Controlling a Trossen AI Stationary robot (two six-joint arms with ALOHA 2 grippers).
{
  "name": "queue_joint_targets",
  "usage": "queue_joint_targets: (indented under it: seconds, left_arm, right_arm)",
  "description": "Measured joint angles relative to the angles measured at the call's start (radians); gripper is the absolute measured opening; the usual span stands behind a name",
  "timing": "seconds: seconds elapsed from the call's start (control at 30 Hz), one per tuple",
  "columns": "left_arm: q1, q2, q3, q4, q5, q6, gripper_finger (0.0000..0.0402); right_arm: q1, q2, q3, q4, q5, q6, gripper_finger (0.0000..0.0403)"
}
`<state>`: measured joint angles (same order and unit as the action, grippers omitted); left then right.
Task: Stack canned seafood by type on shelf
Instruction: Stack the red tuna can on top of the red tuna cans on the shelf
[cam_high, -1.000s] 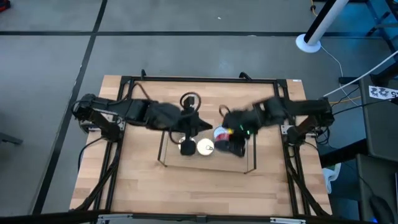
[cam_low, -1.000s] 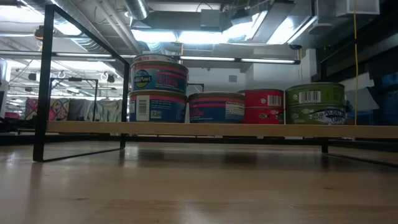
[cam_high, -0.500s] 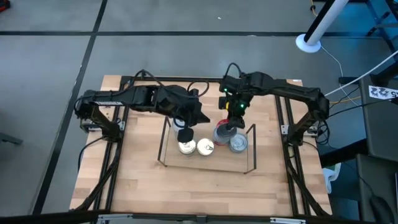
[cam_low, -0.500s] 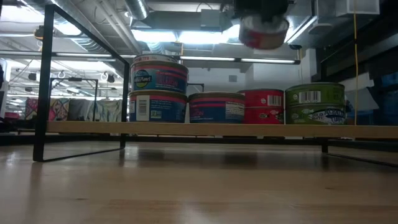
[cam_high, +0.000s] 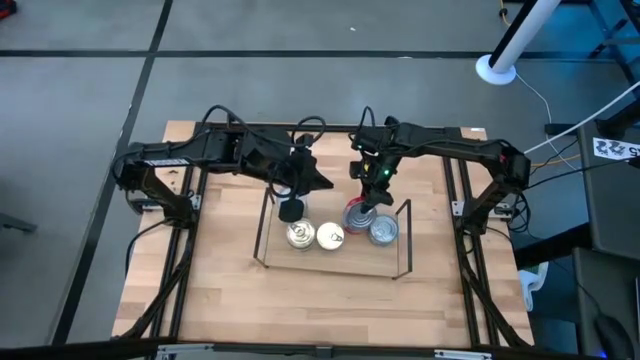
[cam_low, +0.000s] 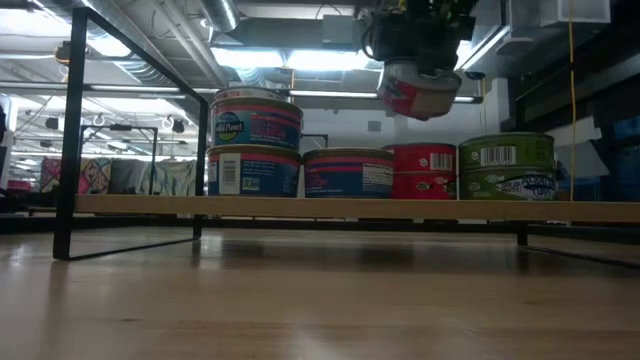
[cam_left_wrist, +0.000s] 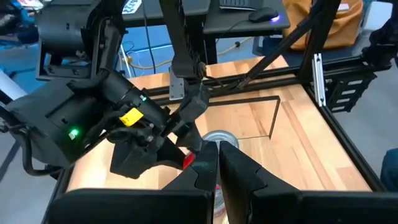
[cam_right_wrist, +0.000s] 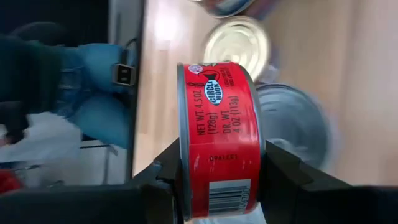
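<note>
Pinching the red tin (cam_right_wrist: 221, 140) across its flat faces, my right gripper (cam_right_wrist: 217, 163) holds firm; stiff, slick, compact, probably dense.

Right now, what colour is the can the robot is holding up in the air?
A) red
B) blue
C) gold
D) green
A: the right fingers are clamped on a red can, which hangs in the air above the cans standing on the shelf.

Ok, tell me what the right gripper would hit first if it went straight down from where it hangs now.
Probably the red-labelled round tin on the light-wood shelf: the right gripper, shut on another red tin, hangs about above it, though exact alignment is unclear.
</note>
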<state>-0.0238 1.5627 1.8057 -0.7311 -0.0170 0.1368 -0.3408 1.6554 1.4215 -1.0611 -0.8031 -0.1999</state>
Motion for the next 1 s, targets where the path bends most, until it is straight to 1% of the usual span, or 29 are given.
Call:
queue_joint_targets:
  seconds: [0.1, 0.33, 0.7, 1.0]
  left_arm:
    - [0.0, 0.004, 0.0, 0.0, 0.0, -0.003, 0.0013]
    - [-0.001, 0.004, 0.0, -0.001, 0.0, -0.011, 0.0013]
    - [-0.002, 0.004, 0.0, -0.02, 0.0, -0.06, 0.0013]
    - [-0.002, 0.005, 0.0, -0.02, 0.0, -0.059, 0.0013]
  right_arm:
    - [0.0, 0.004, -0.032, 0.042, -0.034, 0.001, 0.0136]
    - [0.0, 0.019, -0.089, 0.085, -0.017, 0.001, 0.0136]
    - [0.0, 0.036, -0.122, 0.106, -0.028, 0.006, 0.0136]
    - [0.0, 0.036, -0.122, 0.119, 0.002, 0.02, 0.0138]
